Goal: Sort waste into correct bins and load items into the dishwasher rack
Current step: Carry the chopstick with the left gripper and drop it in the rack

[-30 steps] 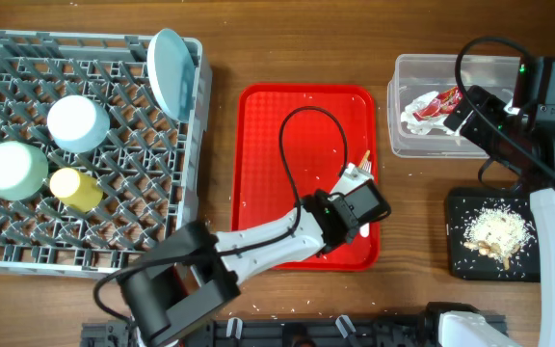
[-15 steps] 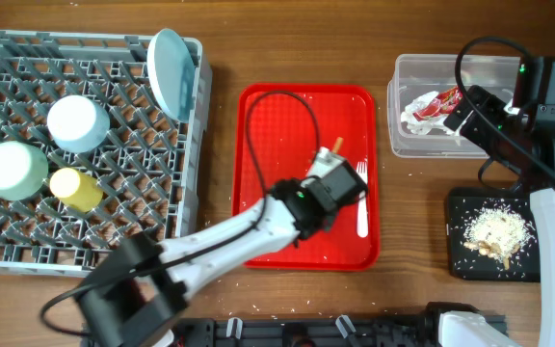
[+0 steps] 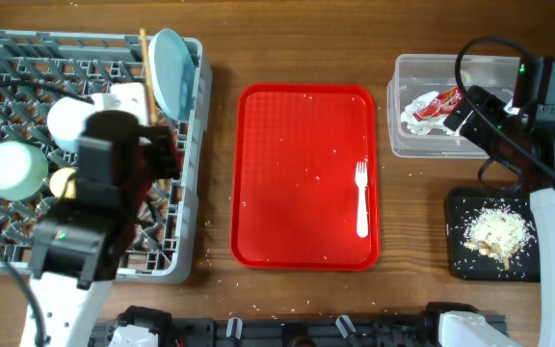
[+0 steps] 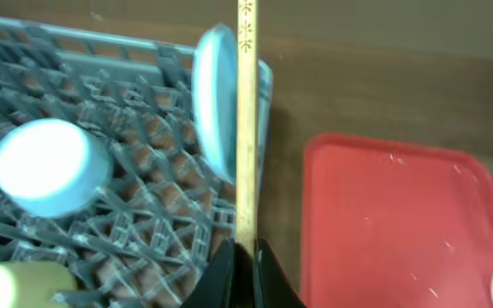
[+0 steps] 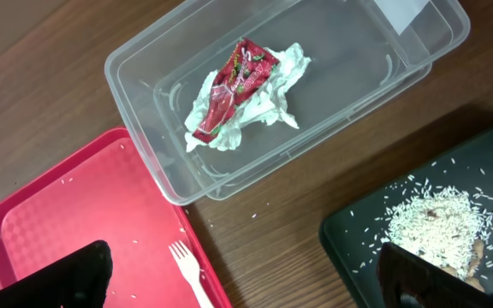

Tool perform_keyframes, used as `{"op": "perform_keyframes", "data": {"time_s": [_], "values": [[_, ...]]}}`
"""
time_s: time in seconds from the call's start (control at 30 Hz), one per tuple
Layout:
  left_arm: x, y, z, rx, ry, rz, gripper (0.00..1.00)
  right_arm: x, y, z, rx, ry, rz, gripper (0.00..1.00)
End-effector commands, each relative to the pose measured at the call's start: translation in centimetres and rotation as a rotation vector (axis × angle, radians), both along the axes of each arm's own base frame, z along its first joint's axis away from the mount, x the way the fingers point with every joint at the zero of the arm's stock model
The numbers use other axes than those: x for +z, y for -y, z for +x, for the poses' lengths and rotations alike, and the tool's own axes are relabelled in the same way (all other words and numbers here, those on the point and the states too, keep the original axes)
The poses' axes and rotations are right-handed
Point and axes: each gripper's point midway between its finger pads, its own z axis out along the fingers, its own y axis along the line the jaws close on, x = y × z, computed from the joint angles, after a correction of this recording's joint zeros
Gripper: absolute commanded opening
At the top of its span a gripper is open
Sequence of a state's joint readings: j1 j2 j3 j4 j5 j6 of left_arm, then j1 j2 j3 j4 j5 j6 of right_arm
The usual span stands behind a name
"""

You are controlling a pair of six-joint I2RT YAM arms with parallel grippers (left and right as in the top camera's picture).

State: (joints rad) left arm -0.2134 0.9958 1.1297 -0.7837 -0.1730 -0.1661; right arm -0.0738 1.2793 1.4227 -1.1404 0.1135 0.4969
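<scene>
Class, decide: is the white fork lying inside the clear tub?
No, the white fork lies on the red tray, outside the tub.

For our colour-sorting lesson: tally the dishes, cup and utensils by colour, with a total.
Light blue: 2, plate and bowl
Pale green: 1, small dish
Yellow: 1, cup
White: 1, fork
Wood brown: 1, stick
Total: 6

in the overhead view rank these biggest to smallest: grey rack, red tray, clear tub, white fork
1. large square grey plastic dishwasher rack
2. red rectangular serving tray
3. clear rectangular plastic tub
4. white plastic fork
</scene>
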Motion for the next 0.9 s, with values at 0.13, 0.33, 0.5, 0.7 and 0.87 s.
{"op": "perform_keyframes", "data": {"time_s": [0.13, 0.33, 0.5, 0.7, 0.87], "values": [[-1.7, -7.9, 2.7, 0.112, -0.031, -0.083, 0.04, -0.2, 0.4, 0.1, -0.014, -0.007, -0.012, 1.0], [-3.9, -11.8, 2.8, 0.227, -0.094, -0.096, 0.04, -0.2, 0.4, 0.1, -0.014, -0.007, -0.012, 1.0], [-7.4, -12.1, 3.8, 0.176, -0.208, -0.058, 0.04, -0.2, 0.4, 0.1, -0.014, -0.007, -0.012, 1.0], [-11.0, -9.2, 4.8, -0.059, -0.302, -0.103, 0.04, -0.2, 0.4, 0.1, -0.014, -0.007, -0.012, 1.0], [-14.9, -8.7, 4.6, -0.078, -0.431, -0.167, 0.04, -0.2, 0.4, 0.1, -0.013, -0.007, -0.012, 1.0]]}}
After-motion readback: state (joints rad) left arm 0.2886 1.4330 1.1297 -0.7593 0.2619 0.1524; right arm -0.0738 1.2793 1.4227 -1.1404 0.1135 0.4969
